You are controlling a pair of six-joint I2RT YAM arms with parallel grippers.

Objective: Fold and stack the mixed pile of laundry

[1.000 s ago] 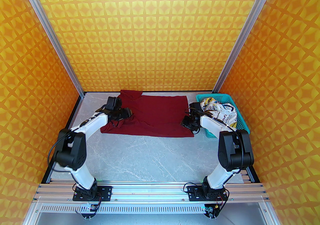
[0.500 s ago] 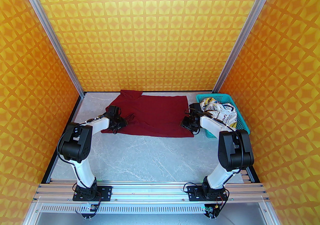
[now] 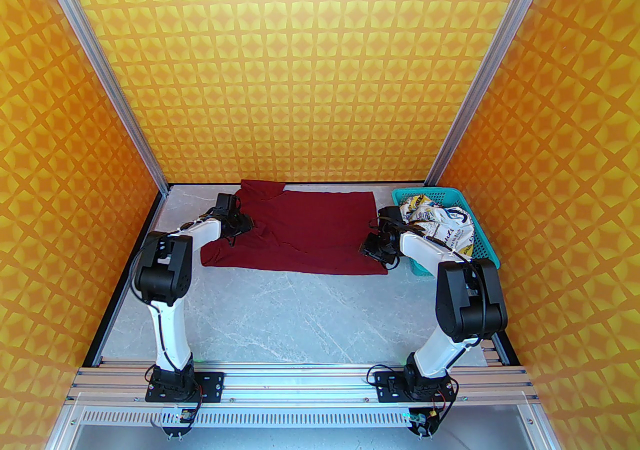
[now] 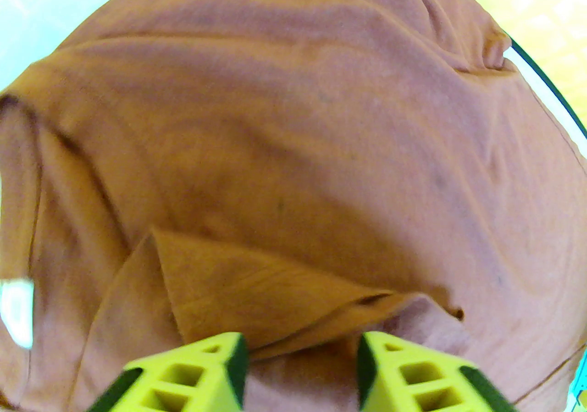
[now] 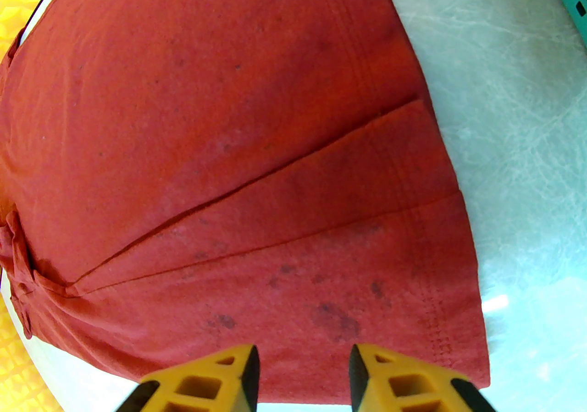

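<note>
Presently on grey table (image 3: 300, 318), far centre: dark red T-shirt (image 3: 310, 233), spread flat. In teal basket (image 3: 482, 238), far right: white printed garment (image 3: 445, 225), crumpled. Over shirt's left part: left gripper (image 4: 302, 355), jaws parted, raised fold just ahead. Over shirt's near right corner: right gripper (image 5: 302, 369), jaws parted, nothing held.

We've got a grey marbled counter (image 3: 300, 318) here. A dark red T-shirt (image 3: 310, 233) lies spread out along its far side, a bit rumpled at the left end, and a teal basket (image 3: 434, 194) sits at far right, just beside it.
</note>
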